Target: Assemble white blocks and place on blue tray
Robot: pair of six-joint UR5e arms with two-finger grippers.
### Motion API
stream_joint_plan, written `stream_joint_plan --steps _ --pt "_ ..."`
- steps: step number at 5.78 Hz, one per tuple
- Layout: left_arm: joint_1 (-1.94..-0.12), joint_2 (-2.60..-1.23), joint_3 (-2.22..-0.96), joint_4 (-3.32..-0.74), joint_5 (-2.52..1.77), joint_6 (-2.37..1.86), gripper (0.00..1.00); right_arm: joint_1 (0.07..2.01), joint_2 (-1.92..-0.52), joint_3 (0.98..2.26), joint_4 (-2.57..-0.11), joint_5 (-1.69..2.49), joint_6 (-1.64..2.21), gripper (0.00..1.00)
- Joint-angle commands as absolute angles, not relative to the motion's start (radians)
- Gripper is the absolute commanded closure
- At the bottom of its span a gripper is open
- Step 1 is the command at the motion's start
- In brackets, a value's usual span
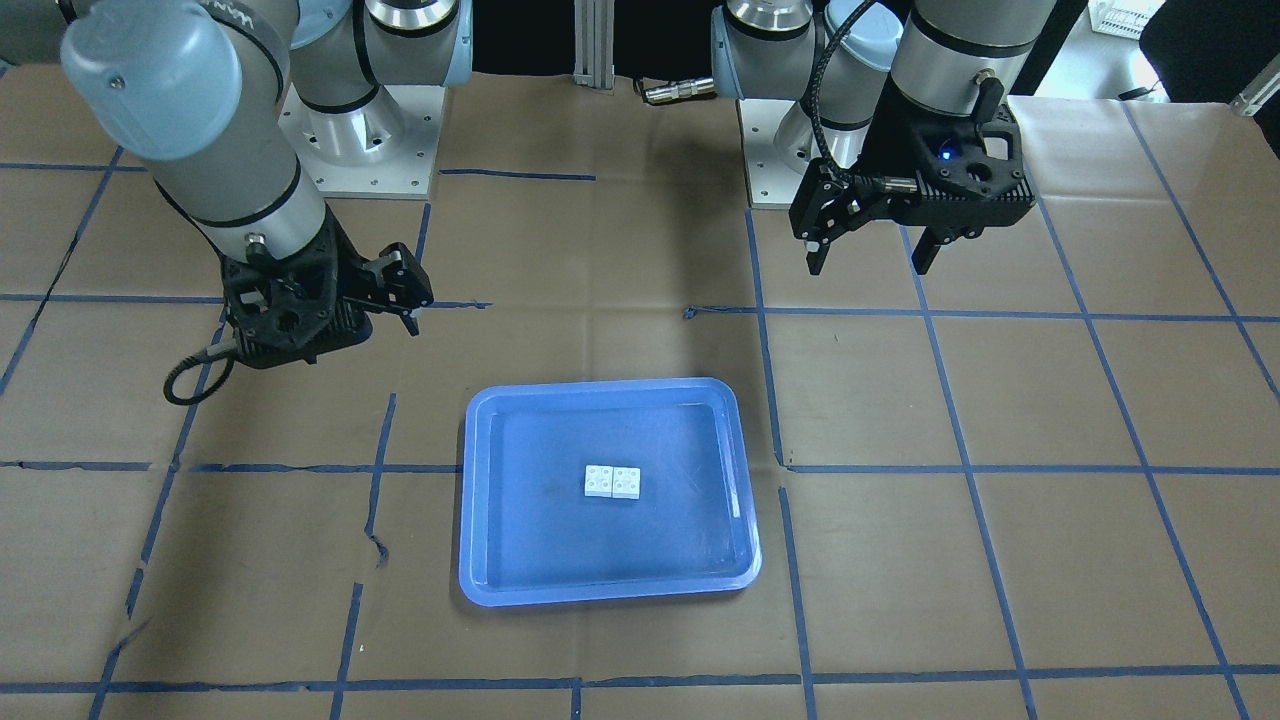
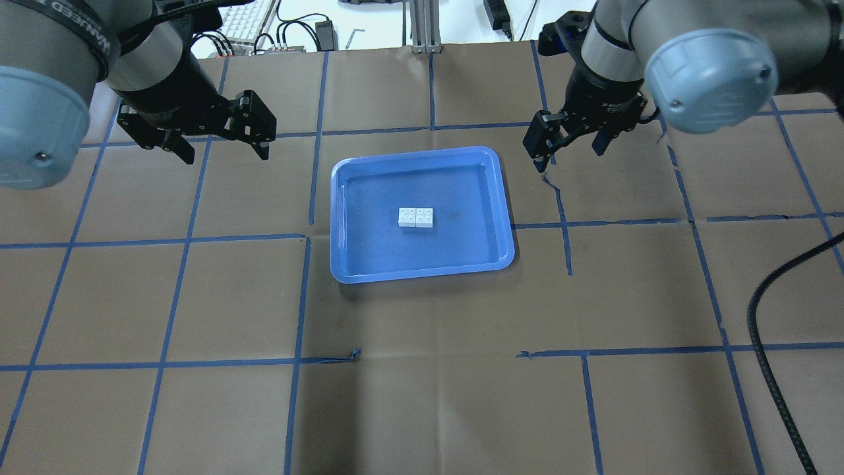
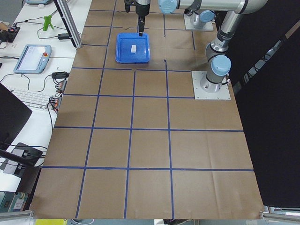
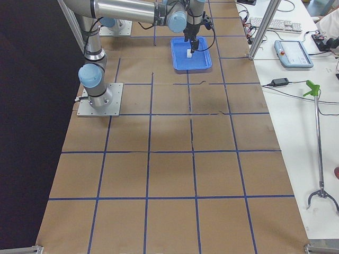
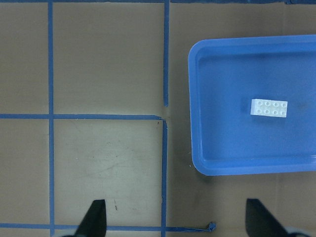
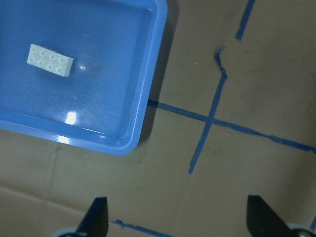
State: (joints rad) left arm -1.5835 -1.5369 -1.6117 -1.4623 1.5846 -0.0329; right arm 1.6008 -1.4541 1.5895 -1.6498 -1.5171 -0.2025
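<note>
Brown taped paper covered the table (image 2: 422, 396). The 2 white blocks (image 2: 416, 217) lay touching mid blue tray (image 2: 336, 224). The left gripper (image 2: 225, 155) and right gripper (image 2: 571, 154) hung spread, empty – a stray descent could knock the pair apart.

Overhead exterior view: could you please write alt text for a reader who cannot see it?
Two white blocks sit touching side by side in the middle of a blue tray on a brown table gridded with blue tape. The left hand and the right hand hover open and empty outside the tray's far corners.
</note>
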Motion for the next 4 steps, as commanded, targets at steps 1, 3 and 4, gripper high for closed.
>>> stream_joint_plan --steps 1,3,4 --pt "-1.582 -1.531 -1.612 -1.463 1.583 -0.034 0.00 1.582 -1.549 1.583 -1.525 -1.558 -0.042 0.00" --pt "-1.582 -1.520 -1.615 -1.466 1.585 -0.034 0.00 1.578 -1.588 1.594 -1.508 -1.566 -0.029 0.00" --pt "-1.582 -1.520 -1.615 -1.466 1.585 -0.034 0.00 1.578 -1.589 1.594 -1.508 -1.566 -0.029 0.00"
